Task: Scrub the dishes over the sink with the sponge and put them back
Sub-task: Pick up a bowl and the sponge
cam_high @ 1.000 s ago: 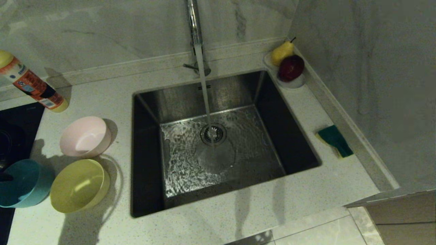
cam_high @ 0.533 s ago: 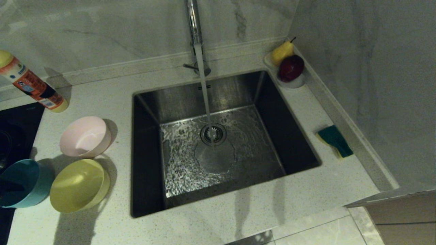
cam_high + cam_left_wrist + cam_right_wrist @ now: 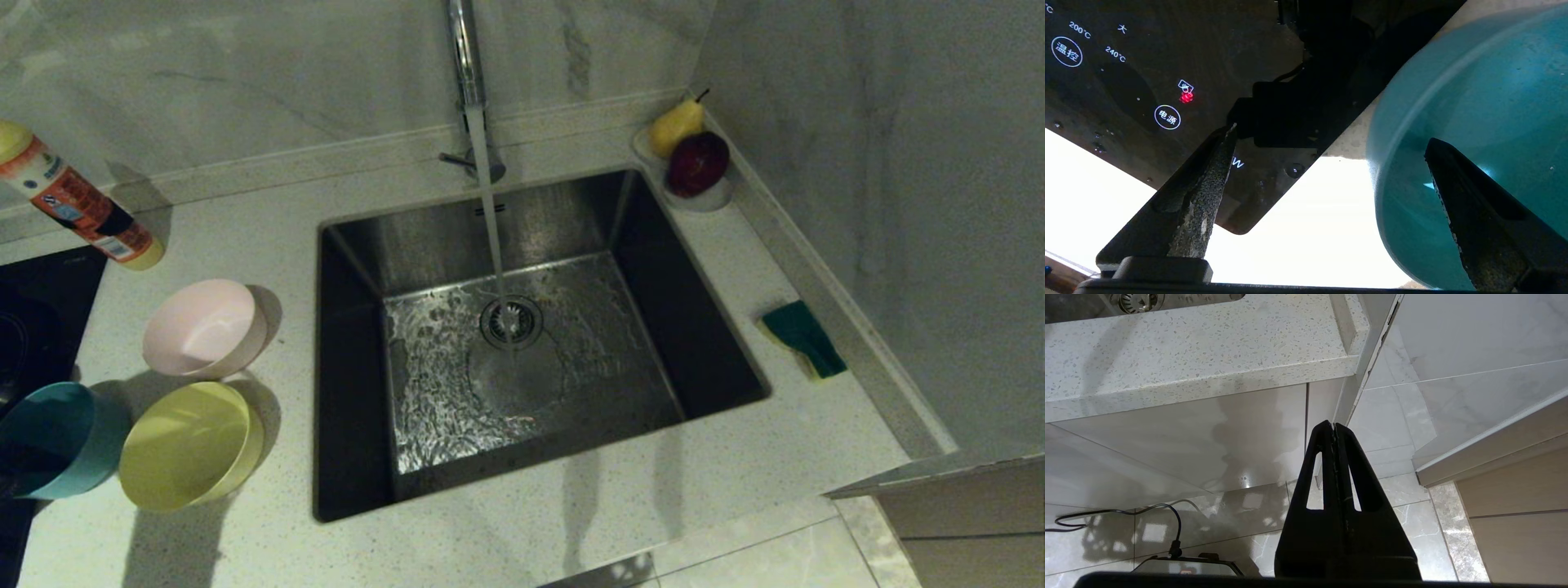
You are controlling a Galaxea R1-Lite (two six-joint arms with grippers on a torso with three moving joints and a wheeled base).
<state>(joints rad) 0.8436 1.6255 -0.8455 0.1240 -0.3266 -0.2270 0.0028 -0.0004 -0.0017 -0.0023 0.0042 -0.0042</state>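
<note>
Three dishes stand on the counter left of the sink (image 3: pixel 351 367): a pink bowl (image 3: pixel 204 327), a yellow bowl (image 3: pixel 192 445) and a blue bowl (image 3: pixel 53 441). In the left wrist view my left gripper (image 3: pixel 1331 134) is open wide at the blue bowl (image 3: pixel 1474 102). One finger (image 3: pixel 1470 220) shows over the bowl's inside, the other (image 3: pixel 1204 196) over the cooktop, and neither presses on the rim. The sponge (image 3: pixel 804 339), green over yellow, lies on the counter right of the sink. My right gripper (image 3: pixel 1334 424) hangs shut and empty beyond the counter edge.
Water runs from the tap (image 3: pixel 465 57) onto the drain (image 3: pixel 511 322). A black cooktop (image 3: pixel 37 302) borders the bowls at the left, its panel (image 3: pixel 1147 61) lit. A leaning bottle (image 3: pixel 77 204) stands behind them. A white dish with fruit (image 3: pixel 694 159) sits in the back right corner.
My left gripper has opened wider at the blue bowl and moved lower. The bowl now rests on the counter; the arm's shadow has shrunk.
</note>
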